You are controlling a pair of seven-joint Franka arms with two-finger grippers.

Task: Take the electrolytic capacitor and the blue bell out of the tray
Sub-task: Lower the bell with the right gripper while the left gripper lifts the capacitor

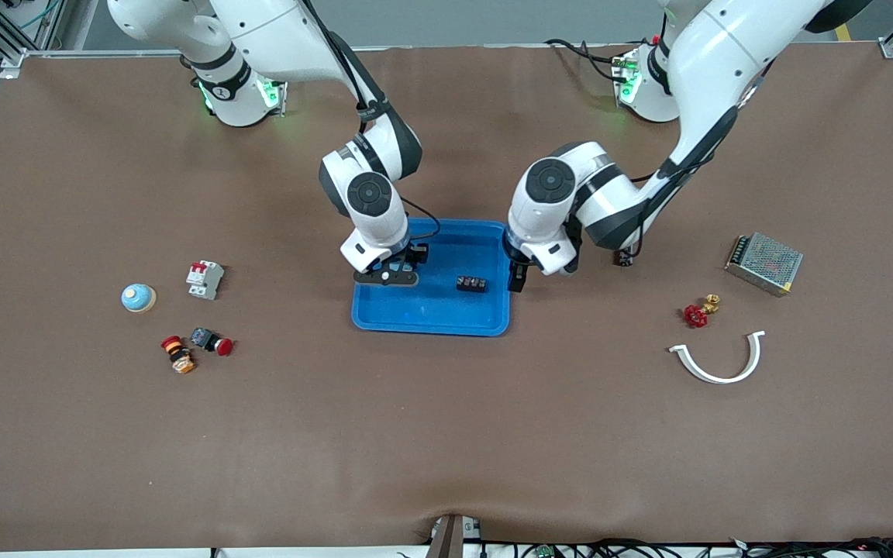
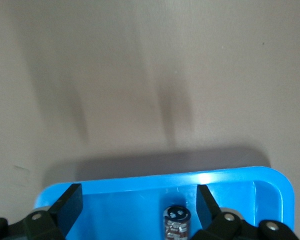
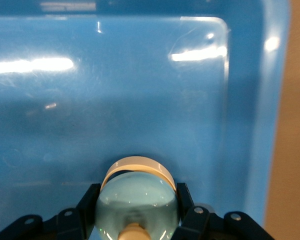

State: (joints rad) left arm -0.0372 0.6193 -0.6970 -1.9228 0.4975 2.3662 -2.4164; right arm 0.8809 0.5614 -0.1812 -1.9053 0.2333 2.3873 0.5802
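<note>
A light-blue domed bell (image 3: 137, 192) with a cream rim and knob sits between the fingers of my right gripper (image 3: 136, 205), which is shut on it low over the blue tray (image 1: 431, 318). In the front view this gripper (image 1: 390, 271) is over the tray's end toward the right arm. The capacitor (image 2: 176, 222), a dark cylinder with a brown sleeve, lies in the tray (image 2: 140, 180); the front view shows the capacitor (image 1: 472, 284) near the tray's middle. My left gripper (image 1: 518, 277) hangs open over the tray's other end, and its fingers (image 2: 72, 200) are apart from the capacitor.
A second blue dome bell (image 1: 139, 297), a white circuit breaker (image 1: 205, 279) and two push buttons (image 1: 212, 341) lie toward the right arm's end. A mesh power supply (image 1: 764, 263), a red valve (image 1: 698, 314) and a white curved clip (image 1: 718, 364) lie toward the left arm's end.
</note>
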